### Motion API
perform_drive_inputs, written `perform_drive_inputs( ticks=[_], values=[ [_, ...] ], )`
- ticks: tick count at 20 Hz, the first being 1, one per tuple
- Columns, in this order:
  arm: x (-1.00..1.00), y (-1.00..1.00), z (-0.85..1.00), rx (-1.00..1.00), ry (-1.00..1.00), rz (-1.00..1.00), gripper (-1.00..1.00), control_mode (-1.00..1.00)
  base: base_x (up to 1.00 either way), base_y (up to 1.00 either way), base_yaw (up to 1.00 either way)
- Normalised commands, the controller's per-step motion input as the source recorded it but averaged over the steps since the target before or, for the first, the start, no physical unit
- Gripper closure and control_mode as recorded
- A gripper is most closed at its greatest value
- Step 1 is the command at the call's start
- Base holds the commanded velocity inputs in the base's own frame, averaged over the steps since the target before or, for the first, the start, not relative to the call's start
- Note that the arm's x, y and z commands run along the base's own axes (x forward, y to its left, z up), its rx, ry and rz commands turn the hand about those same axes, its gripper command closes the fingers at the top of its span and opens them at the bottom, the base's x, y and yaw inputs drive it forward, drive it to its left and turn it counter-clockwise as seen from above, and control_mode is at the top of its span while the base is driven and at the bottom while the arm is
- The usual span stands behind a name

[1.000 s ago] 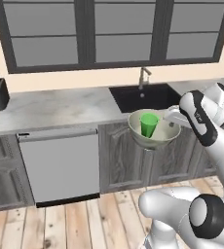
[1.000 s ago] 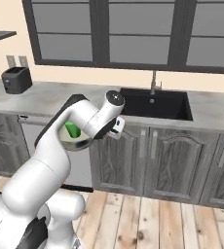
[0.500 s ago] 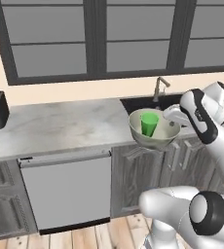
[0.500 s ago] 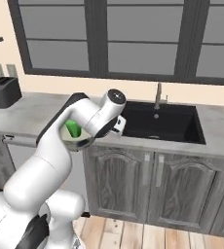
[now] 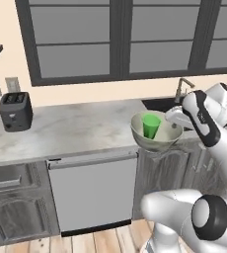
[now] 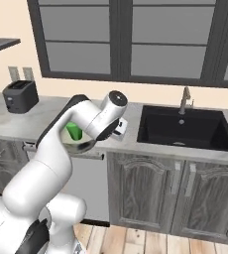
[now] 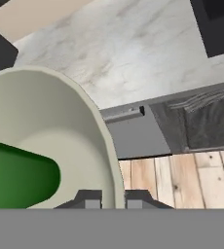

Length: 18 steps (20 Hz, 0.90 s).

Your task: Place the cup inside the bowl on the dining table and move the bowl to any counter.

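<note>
The bowl point(image 5: 155, 142), cream inside and grey outside, hangs in the air at the front edge of the counter point(image 5: 76, 126), just left of the sink. The green cup point(image 5: 150, 125) stands inside it. My gripper point(image 5: 174, 120) is shut on the bowl's right rim. From the right base the cup point(image 6: 75, 131) and bowl point(image 6: 84, 146) peek out behind my arm. In the hand view the gripper point(image 7: 110, 199) pinches the bowl's rim point(image 7: 102, 131), the cup point(image 7: 16, 177) lies at the lower left, and counter, cabinet front and wood floor lie beyond. The dining table is out of view.
A black sink point(image 6: 185, 129) with a faucet point(image 6: 185, 99) is set in the counter to the right of the bowl. A black toaster point(image 5: 16, 111) stands at the counter's far left by the wall. A dishwasher front point(image 5: 93, 190) sits below the worktop.
The whole picture has shifted: the base has driven closer to the counter and leftward along it, and the toaster has come further into view. The bowl and cup stay in my grip.
</note>
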Motion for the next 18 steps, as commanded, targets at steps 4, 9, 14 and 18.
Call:
perform_drive_inputs(
  ticks=[4, 9, 14, 18],
  values=[
    [0.0, 0.0, 0.0, 0.0, 0.0, 0.0, 1.0, 1.0, 0.76, 0.28, 0.0],
    [0.0, 0.0, 0.0, 0.0, 0.0, 0.0, 1.0, 1.0, 0.79, 0.28, 0.0],
    [0.0, 0.0, 0.0, 0.0, 0.0, 0.0, 1.0, 1.0, 0.43, 0.41, 0.0],
    [0.0, 0.0, 0.0, 0.0, 0.0, 0.0, 1.0, 1.0, 0.46, 0.47, 0.0]
  ],
)
